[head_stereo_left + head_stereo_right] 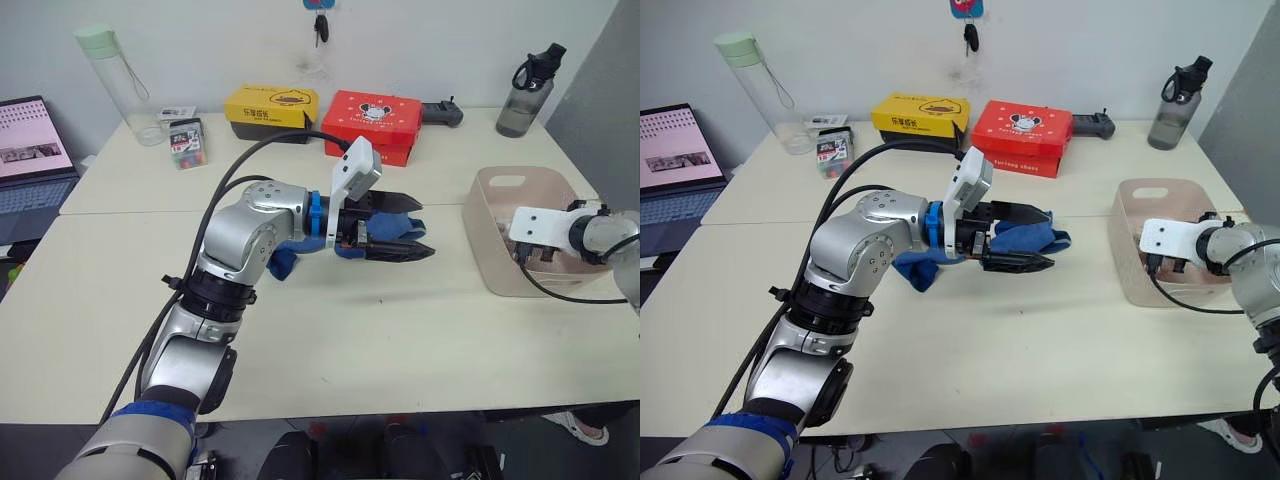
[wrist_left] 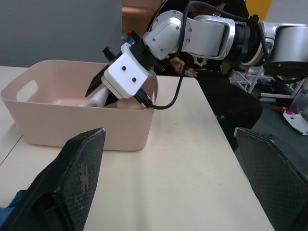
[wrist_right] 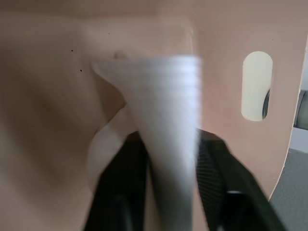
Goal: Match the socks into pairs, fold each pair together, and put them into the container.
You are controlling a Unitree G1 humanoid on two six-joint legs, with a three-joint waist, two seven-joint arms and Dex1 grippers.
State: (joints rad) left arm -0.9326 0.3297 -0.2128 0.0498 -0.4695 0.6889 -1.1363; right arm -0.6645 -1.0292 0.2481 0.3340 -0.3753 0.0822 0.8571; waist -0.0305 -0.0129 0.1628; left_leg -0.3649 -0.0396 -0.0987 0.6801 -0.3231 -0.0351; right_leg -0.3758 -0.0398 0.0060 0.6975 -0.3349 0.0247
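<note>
Blue socks [image 1: 1030, 238] lie bunched on the table near its middle, partly under my left gripper [image 1: 408, 227]. It hovers over them, open, with nothing between its wide-apart fingers [image 2: 72, 178]. The pale pinkish-beige container [image 1: 500, 180] stands at the right side of the table. My right gripper [image 3: 168, 139] reaches down inside it, opening to let go of a white sock [image 3: 163, 120] that hangs between its fingers. In the left wrist view that white sock [image 2: 95, 100] shows just below the container's rim [image 2: 72, 125].
At the table's back stand a yellow-and-black box [image 1: 270, 110], a red box [image 1: 372, 122], a black controller [image 1: 442, 113] and a dark bottle [image 1: 527, 95]. At the back left are a clear bottle with a green lid [image 1: 115, 85], a small pack [image 1: 187, 142] and a laptop [image 1: 30, 150].
</note>
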